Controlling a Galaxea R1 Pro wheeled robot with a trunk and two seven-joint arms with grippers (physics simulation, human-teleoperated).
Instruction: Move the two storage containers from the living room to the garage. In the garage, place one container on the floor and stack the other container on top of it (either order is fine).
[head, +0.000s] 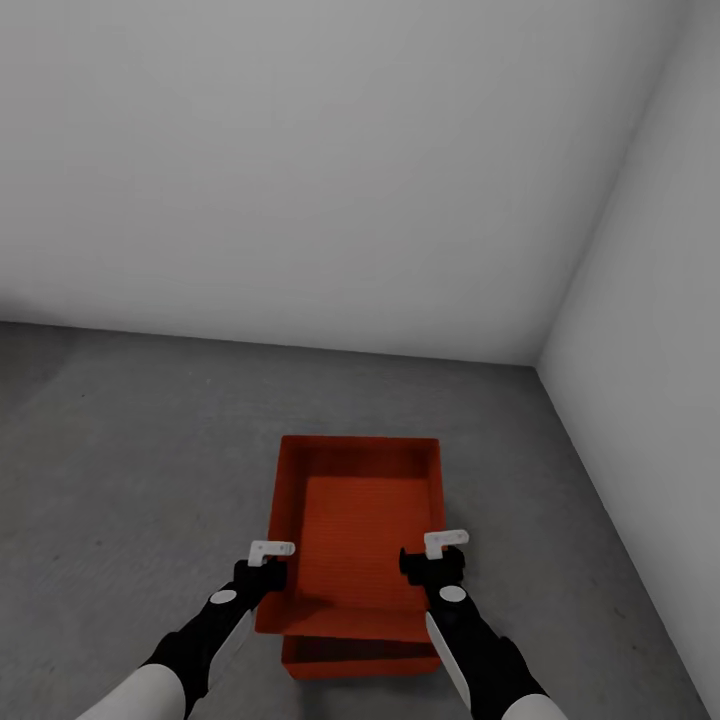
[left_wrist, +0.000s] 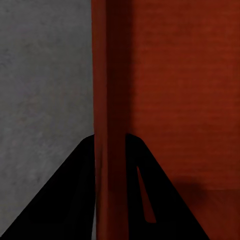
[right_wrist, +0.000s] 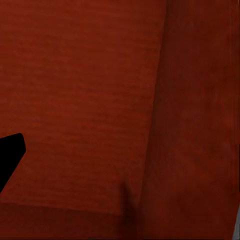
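Note:
Two orange-red storage containers are near the garage corner. The upper container (head: 360, 530) is held above the lower container (head: 360, 662), shifted toward the far wall, so only the lower one's near edge shows. My left gripper (head: 268, 562) is on the upper container's left wall. In the left wrist view its fingers (left_wrist: 75, 200) press that wall (left_wrist: 107, 100) from both sides. My right gripper (head: 432, 557) is at the right wall. One right finger (right_wrist: 10, 150) shows far from that wall (right_wrist: 195, 125), over the ribbed bottom (right_wrist: 85, 90).
The grey concrete floor (head: 130, 480) spreads out to the left and ahead. A plain white wall (head: 300, 170) stands behind the bins. A second white wall (head: 660, 330) closes off the right side, and they meet in a corner at the back right.

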